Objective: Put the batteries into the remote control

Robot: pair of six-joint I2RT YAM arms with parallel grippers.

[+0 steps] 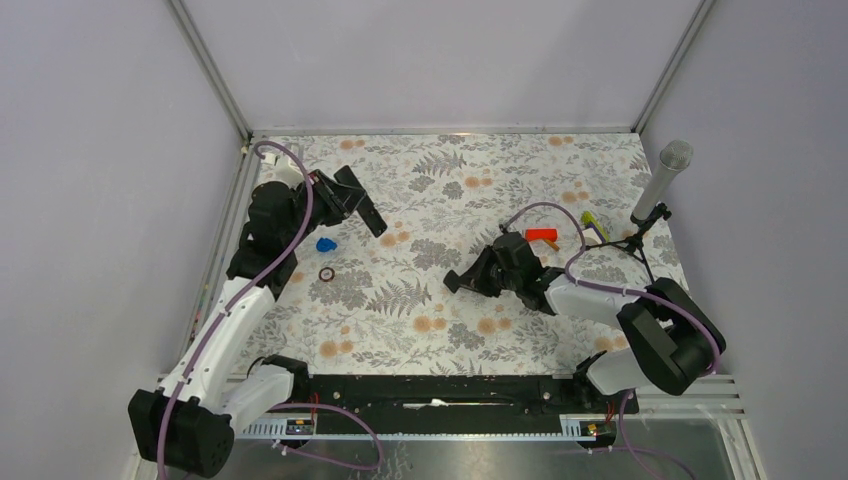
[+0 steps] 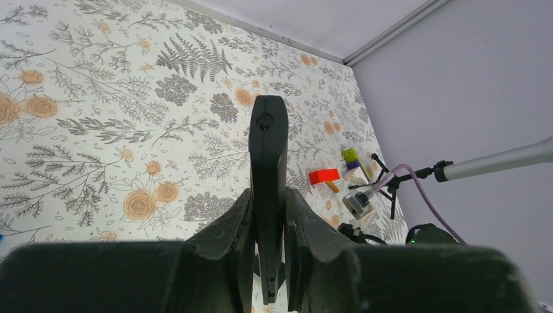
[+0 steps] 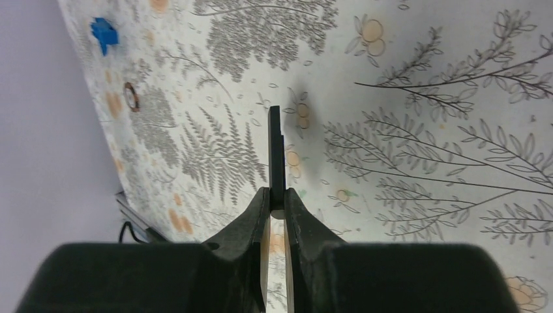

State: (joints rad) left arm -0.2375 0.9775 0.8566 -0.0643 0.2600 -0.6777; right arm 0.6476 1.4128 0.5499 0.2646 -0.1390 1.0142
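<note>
My left gripper (image 1: 350, 203) (image 2: 269, 195) is raised above the far left of the table and is shut on the remote control (image 2: 268, 150) (image 1: 374, 221). The remote is a slim black bar that sticks out past the fingertips. My right gripper (image 1: 462, 280) (image 3: 276, 193) hovers low over the middle of the table. It is shut on a thin flat black cover (image 3: 276, 153), seen edge-on in the right wrist view. I cannot make out the batteries in any view.
A red block (image 1: 541, 236) (image 2: 324, 176) with an orange stick lies at the right, next to a yellow-green piece (image 1: 590, 220). A microphone (image 1: 665, 175) stands on a stand at the right wall. A blue piece (image 1: 326, 244) (image 3: 104, 32) and a small ring (image 1: 326, 273) (image 3: 131, 96) lie at the left.
</note>
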